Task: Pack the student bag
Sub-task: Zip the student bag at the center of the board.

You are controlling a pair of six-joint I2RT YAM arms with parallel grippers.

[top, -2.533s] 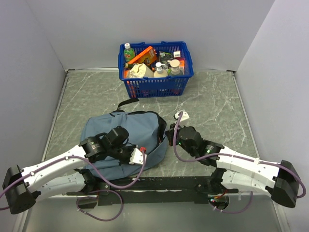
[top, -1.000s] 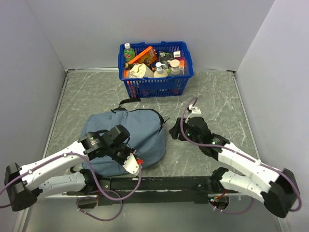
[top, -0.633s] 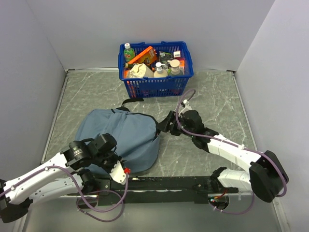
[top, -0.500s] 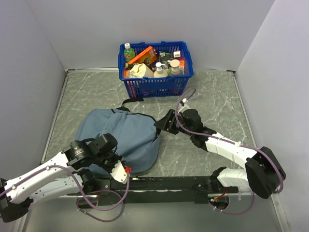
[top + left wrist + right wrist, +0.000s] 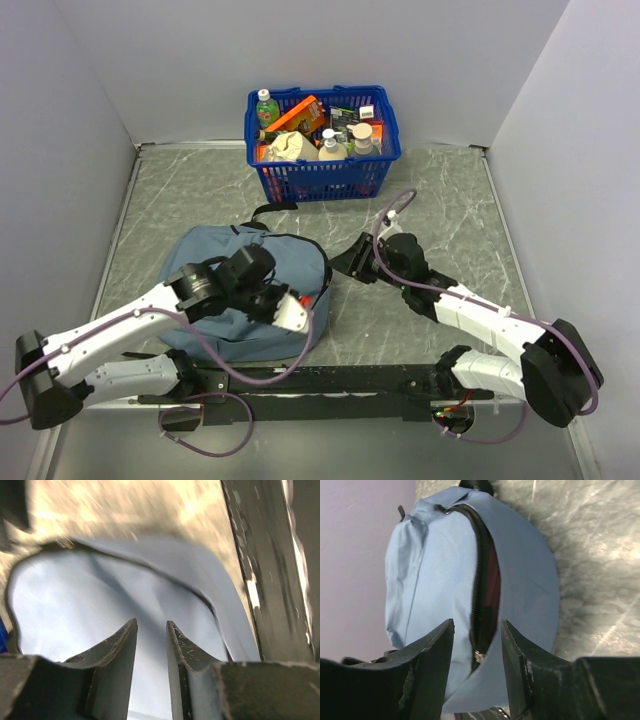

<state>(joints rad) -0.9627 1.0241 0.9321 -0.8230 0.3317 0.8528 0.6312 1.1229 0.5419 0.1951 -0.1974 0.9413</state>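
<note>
The student bag (image 5: 290,262) lies flat on the grey marbled table (image 5: 450,220), in the near left-centre, well apart from the blue plastic basket (image 5: 322,178) at the far wall. The basket holds bottles and packets, among them a white-capped green bottle (image 5: 265,103).

The left arm reaches across the bag, and the left gripper (image 5: 298,312) hovers over its near right corner. In the left wrist view (blurred) its fingers (image 5: 122,647) stand a little apart, with pale blue fabric (image 5: 75,605) behind the gap and nothing pinched between them.

The right gripper (image 5: 352,262) sits just beside the bag's right edge, pointing at it. Its jaws are apart. From its wrist camera the bag's dark zip (image 5: 476,580) runs along the line of the gap and is open, showing a dark red lining (image 5: 492,585). Whether a finger touches the fabric I cannot tell.
</note>
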